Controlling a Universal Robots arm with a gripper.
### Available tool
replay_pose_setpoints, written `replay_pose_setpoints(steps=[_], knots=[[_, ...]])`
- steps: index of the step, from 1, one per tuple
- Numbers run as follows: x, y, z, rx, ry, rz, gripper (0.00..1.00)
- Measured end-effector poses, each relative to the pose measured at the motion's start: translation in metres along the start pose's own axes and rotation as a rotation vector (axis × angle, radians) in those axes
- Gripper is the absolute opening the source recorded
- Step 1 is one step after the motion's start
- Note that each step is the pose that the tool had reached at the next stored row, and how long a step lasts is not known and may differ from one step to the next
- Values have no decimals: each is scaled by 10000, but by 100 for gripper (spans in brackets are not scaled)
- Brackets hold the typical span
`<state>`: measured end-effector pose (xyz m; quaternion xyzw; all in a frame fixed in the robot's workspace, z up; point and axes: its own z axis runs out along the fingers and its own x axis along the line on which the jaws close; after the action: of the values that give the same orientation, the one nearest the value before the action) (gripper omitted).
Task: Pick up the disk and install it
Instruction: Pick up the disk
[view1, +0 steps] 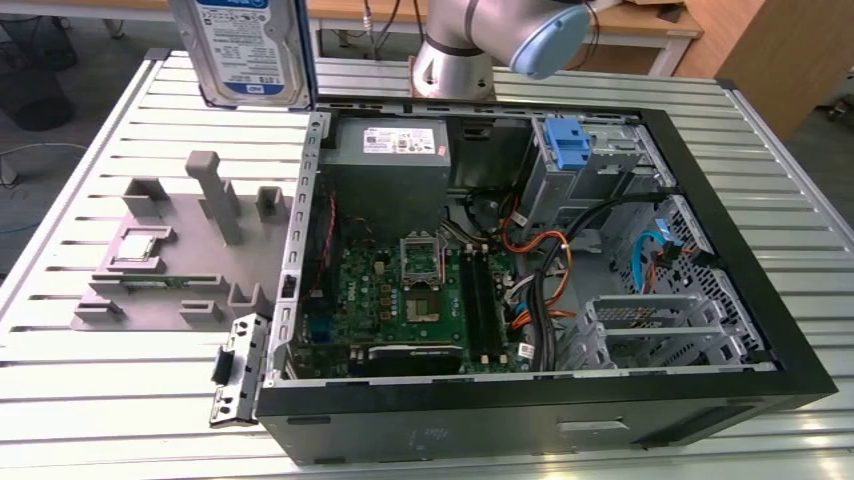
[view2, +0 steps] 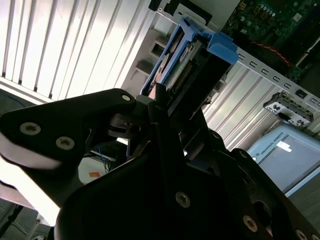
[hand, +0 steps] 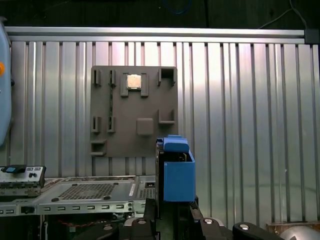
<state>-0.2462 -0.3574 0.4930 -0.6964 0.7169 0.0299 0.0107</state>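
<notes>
One disk (view1: 248, 48): upright, aloft over counter (view1: 120, 385), beside open computer case (view1: 534, 415), toward the exterior view's left.
End effector (view2: 175, 100): clenched on disk at one end.
Handling: judged rigid, fairly heavy, shock-sensitive, with smooth metal faces.
Hold: blue carrier bracket (hand: 178, 176) edges, clear of label and connector.

Exterior view overlooks the case (view1: 507, 415); the second wrist view hugs the disk (hand: 178, 176) (view2: 181, 74).
</notes>
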Motion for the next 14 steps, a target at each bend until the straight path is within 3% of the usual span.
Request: replay_pose_setpoints(steps=[4,14], knots=[[-1,-54,-1,0,0,-1,35],[-2,-66,-1,0,0,-2,35]])
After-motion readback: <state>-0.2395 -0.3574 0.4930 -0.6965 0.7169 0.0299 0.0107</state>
